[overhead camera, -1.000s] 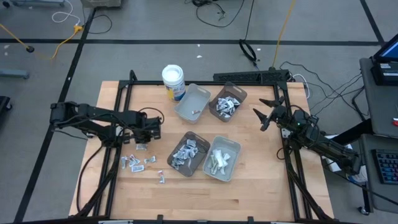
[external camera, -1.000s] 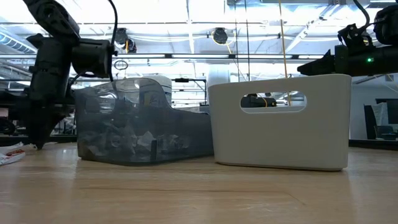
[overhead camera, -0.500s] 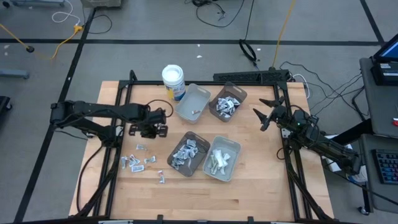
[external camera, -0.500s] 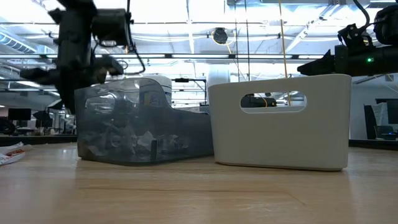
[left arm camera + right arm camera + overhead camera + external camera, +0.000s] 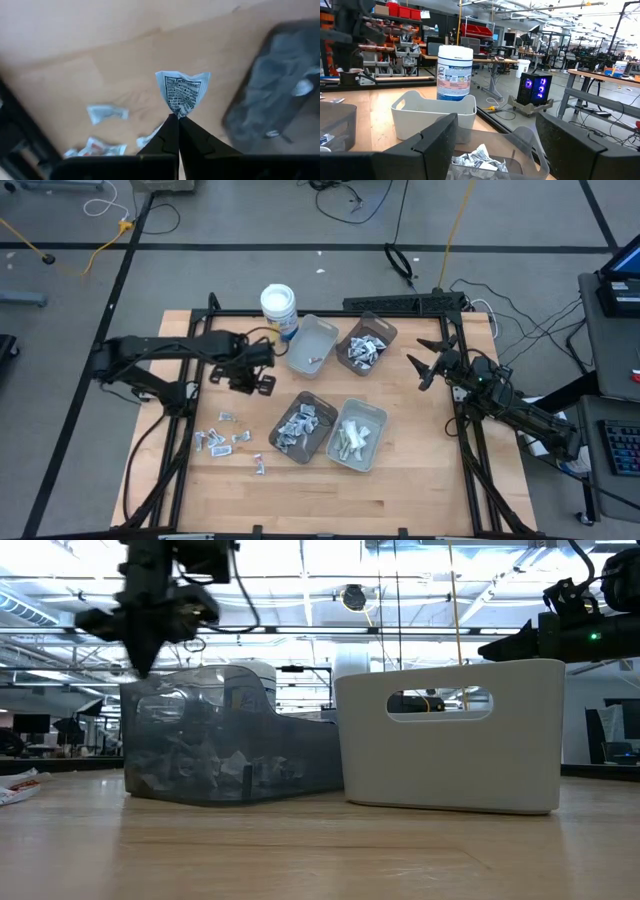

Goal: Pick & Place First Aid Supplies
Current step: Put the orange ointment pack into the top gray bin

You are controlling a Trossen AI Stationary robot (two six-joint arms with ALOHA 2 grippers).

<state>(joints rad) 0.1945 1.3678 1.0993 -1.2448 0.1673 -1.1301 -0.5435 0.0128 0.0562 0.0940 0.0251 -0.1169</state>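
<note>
I saw four trays in the middle of the table. The light grey tray near the white tub held just one or two little packets. The brown tray next to it had a pile of crinkly silver packets. The dark tray in front was full of small grey and white packets, and the pale tray beside it held pale narrow strips.

From table height, the pale tray hid what was inside it, and I could only make out dim shapes through the dark tray's wall.

My left gripper was up above the table near the light grey tray, pinched tight on one small packet. It was white, crumpled, with tiny black print I could not read. More packets lay loose on the wood.

My right gripper waited at the right side, fingers spread wide, holding nothing.
</note>
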